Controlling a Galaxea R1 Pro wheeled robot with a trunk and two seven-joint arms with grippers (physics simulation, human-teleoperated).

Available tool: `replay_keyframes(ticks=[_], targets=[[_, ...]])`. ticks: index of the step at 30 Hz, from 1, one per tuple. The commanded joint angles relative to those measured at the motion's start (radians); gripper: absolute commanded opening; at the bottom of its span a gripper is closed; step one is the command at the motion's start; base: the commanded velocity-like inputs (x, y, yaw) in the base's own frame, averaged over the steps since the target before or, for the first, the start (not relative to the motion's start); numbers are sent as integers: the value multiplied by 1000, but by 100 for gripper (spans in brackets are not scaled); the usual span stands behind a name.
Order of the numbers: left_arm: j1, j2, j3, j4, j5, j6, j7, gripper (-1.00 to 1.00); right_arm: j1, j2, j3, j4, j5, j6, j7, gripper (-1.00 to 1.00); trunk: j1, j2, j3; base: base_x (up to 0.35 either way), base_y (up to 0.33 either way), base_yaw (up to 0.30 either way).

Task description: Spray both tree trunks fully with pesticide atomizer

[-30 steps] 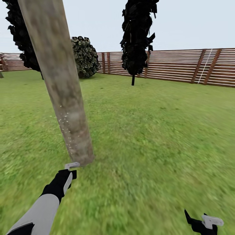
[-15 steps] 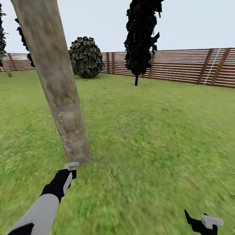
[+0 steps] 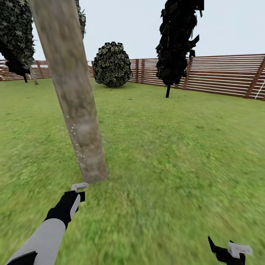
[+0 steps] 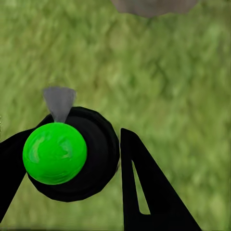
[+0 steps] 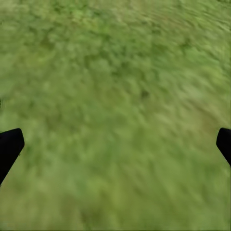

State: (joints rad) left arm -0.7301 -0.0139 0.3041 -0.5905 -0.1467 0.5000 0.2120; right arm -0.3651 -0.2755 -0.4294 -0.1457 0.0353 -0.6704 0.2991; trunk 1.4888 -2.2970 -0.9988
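Atomizer point(image 4: 62, 154): round black body with a glossy green ball on top and a grey cone nozzle, seated between the black fingers of the left gripper point(image 4: 72, 163), which clamps it. In the head view a pale trigger-like piece point(image 3: 79, 186) juts from that gripper, aimed at the foot of the near tree trunk point(image 3: 75, 103), just short of it; held low and close, probably so the spray lands on bark rather than drifting.

Trunk: thick straight column, leaning, pale grey-beige bark with brown mottling. Fine whitish specks of pesticide point(image 3: 78, 145) dot its lower left edge; upper trunk looks bare of them, so coverage reads partial.

Second tree point(image 3: 176, 40) stands well apart near the slatted brown fence point(image 3: 224, 77), jagged near-black foliage on a thin dark stem.

Right gripper point(image 5: 115, 144): spread wide and empty, hanging over the lawn point(image 3: 176, 154), soft blurred green.

Rounded scaly bush point(image 3: 112, 64) by the fence.
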Motion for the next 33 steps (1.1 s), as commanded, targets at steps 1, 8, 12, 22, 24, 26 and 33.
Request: replay_keyframes(ticks=[1, 8, 12, 22, 24, 26, 33], targets=[[0, 0, 0, 0, -1, 0, 0, -100, 0, 0, 0, 0, 0, 0, 0, 100, 0, 0, 0, 163, -255, 277], [0, -1, 0, 0, -1, 0, 0, -100, 0, 0, 0, 0, 0, 0, 0, 100, 0, 0, 0, 164, -253, 270], [0, -5, 1, -1, -1, -1, -1, -100, 0, 0, 0, 0, 0, 0, 0, 100, 0, 0, 0, 68, -265, 77], [0, -8, 1, -2, -1, -1, -1, -100, 0, -1, 0, 0, 0, 0, 0, 100, 0, 0, 0, 3, -272, 5], [0, -8, 1, -2, -1, -1, -1, -100, 0, 0, 0, 0, 0, 0, 0, 100, 0, 0, 0, 0, -272, 148], [0, -8, 1, -2, -1, -1, -1, -100, 0, -1, 0, 0, 0, 0, 0, 100, 0, 0, 0, 0, -273, 226], [0, -8, 1, -2, -1, -1, -2, -100, 0, -1, 0, 0, 0, 0, 0, 100, 0, 0, 0, 0, -273, 269]])
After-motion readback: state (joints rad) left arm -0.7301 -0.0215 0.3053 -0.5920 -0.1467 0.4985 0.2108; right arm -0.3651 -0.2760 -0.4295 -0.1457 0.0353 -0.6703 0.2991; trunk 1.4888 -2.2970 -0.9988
